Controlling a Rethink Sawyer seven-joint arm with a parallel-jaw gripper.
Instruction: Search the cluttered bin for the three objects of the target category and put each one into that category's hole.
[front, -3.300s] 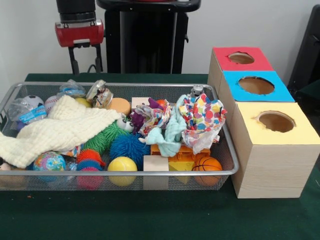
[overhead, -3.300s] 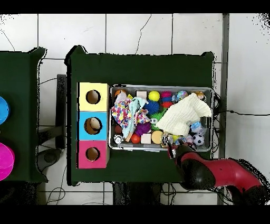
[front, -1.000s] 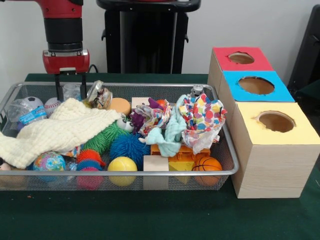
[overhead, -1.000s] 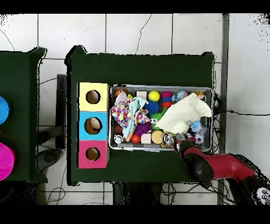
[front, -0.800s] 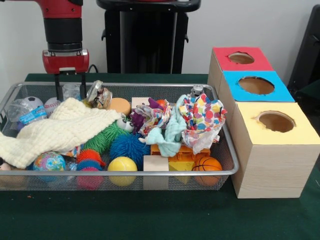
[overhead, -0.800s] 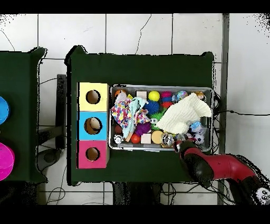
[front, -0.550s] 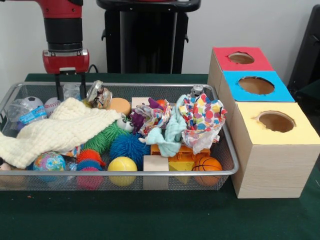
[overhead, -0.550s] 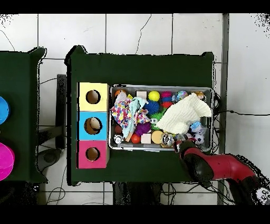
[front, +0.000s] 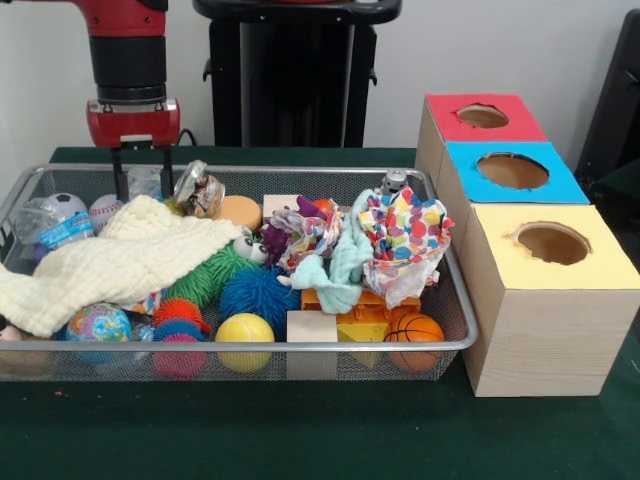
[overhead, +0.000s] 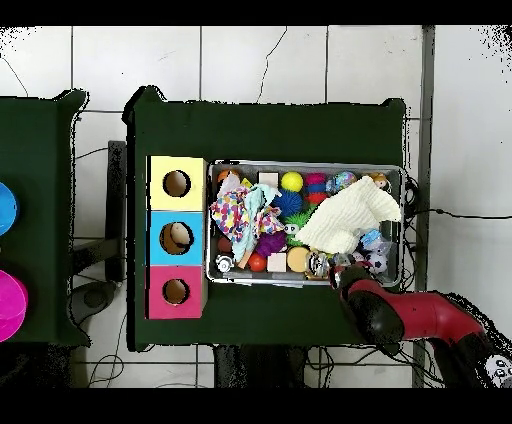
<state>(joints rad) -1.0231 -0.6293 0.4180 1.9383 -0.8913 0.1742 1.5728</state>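
Now the pincer (front: 143, 176) (fingers spread) straddles a clear plastic wrapper (front: 143, 180).

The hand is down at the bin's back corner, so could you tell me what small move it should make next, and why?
Probably close. The hand is open, its fingers reaching below the wire bin's rim and straddling a clear plastic-wrapped item beside the cream cloth. Whether they sit deep enough is hard to tell.
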